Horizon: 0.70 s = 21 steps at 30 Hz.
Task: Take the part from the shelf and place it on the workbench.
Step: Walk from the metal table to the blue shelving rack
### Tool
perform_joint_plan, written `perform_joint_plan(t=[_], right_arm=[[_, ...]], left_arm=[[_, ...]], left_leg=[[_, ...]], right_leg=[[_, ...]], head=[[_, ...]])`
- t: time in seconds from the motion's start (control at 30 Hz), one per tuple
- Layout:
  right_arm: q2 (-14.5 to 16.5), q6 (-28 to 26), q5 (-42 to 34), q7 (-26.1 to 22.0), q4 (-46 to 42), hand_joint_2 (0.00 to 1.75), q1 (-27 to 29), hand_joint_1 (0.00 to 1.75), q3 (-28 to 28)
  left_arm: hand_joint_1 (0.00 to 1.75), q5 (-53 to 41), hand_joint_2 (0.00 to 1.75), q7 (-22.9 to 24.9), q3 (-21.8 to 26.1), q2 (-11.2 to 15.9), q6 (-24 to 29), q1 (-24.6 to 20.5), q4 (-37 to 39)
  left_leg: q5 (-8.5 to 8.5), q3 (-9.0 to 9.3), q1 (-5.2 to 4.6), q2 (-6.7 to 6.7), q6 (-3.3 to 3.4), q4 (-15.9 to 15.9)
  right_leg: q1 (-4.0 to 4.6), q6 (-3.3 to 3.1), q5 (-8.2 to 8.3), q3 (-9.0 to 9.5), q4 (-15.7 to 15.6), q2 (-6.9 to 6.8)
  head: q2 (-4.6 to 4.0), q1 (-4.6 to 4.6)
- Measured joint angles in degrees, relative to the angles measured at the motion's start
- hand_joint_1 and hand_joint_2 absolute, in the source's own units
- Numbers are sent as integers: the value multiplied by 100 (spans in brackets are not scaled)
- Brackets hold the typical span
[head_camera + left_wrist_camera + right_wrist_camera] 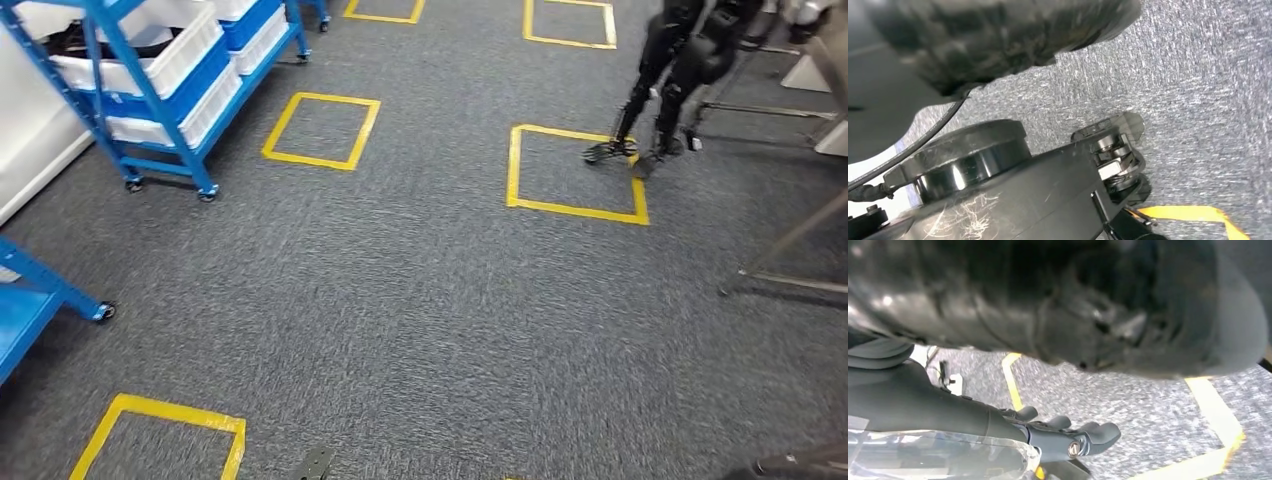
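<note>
Seemingly hanging low because the robot is walking, the right hand [1073, 435] looks empty with fingers loosely apart, the left hand [998, 35] looks open and empty too, and the part, presumably on the shelf [163, 160], lies well ahead of the left hand.

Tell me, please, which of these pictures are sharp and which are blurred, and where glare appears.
Head view: the grey carpet is smeared by motion blur, and the blue shelf cart is soft. Left wrist view: a large dark shape close to the lens is out of focus; the carpet behind is streaked. Right wrist view: the right hand is fairly sharp, the dark mass above it blurred, with glare on a clear cover.
</note>
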Motion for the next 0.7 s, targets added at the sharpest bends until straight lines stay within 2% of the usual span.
perform_joint_plan(t=[0.03,0.07,0.1,0.13,0.17,0.2,0.23,0.27,0.33,0.37,0.4,0.47,0.53,0.57,0.6,0.63,0.7], right_arm=[[-2,-3,-3,2,0,0,8,0,0],[-2,-4,-6,5,0,0,17,0,0],[-3,-7,-8,8,0,0,24,0,0],[-4,-11,-8,10,0,0,27,0,0],[-5,-15,-9,13,0,0,31,0,0],[-7,-19,-10,13,0,0,31,0,0],[-8,-21,-10,13,0,0,31,0,-1],[-9,-21,-11,14,0,0,25,0,-1],[-7,-22,-12,16,-1,0,6,0,-2],[-9,-22,-13,18,1,0,0,0,-2],[-11,-22,-13,20,2,0,0,0,-2],[-17,-22,-14,21,4,0,9,0,-2],[-17,-23,-13,20,4,0,17,0,-2],[-17,-25,-13,20,4,0,21,0,-2],[-17,-26,-13,20,4,0,22,0,-2],[-17,-26,-13,20,4,0,21,0,-2],[-17,-26,-13,20,4,0,15,0,-2]], left_arm=[[0,4,0,1,-13,-1,-5,-4,7],[0,9,0,1,-30,-1,-10,-2,16],[0,11,0,2,-48,-1,-14,3,26],[0,12,0,2,-62,-1,-18,7,34],[0,12,0,2,-70,-2,-21,10,39],[0,13,0,3,-75,-2,-23,6,43],[0,13,0,3,-76,-2,-25,1,45],[0,13,0,3,-77,-2,-25,-3,50],[0,14,0,3,-79,1,-27,2,63],[0,14,0,3,-80,2,-28,11,72],[0,14,0,3,-81,3,-29,16,78],[0,14,0,3,-82,4,-31,9,85],[0,19,0,2,-82,4,-34,-6,89],[0,25,0,1,-83,4,-36,-6,93],[0,32,0,1,-84,5,-38,-2,100],[0,40,0,0,-84,5,-39,1,109],[0,54,0,-1,-84,6,-41,-3,127]], left_leg=[[-2,-2,-1,-81,5,3],[-3,1,0,-168,6,8],[-7,6,2,-258,3,17],[-12,12,6,-349,-6,32],[-22,9,11,-428,-21,52],[-35,-6,7,-499,-43,88],[-41,-30,6,-552,-70,113],[-40,-55,7,-609,-100,123],[-18,-88,20,-719,-170,107],[-35,-109,17,-674,-201,136],[-100,-165,14,-554,-228,247],[-386,-441,13,-203,-271,809],[-651,-799,34,-52,-304,1499],[-663,-886,40,-28,-311,1656],[-574,-865,44,-9,-310,1603],[-404,-730,45,26,-298,1342],[-81,-313,13,231,-249,563]], right_leg=[[-1,3,-72,-164,289,33],[-4,5,-30,-246,397,46],[-12,5,130,-220,272,60],[-27,5,362,-109,-32,100],[-51,1,567,39,-403,220],[-70,-8,702,163,-727,358],[-84,-23,763,240,-931,468],[-83,-46,759,268,-1012,538],[-67,-115,768,290,-1045,448],[-68,-156,781,317,-1071,383],[-72,-197,796,342,-1099,310],[-63,-257,805,373,-1131,152],[-39,-286,790,377,-1130,-16],[-32,-290,779,384,-1129,-101],[-28,-290,767,394,-1129,-178],[-25,-282,752,412,-1129,-251],[-10,-249,714,461,-1130,-376]], head=[[0,5],[0,5],[0,7],[0,8],[0,8],[0,5],[0,3],[0,1],[0,3],[0,1],[0,-17],[0,-54],[0,-67],[0,-68],[0,-68],[0,-68],[0,-68]])
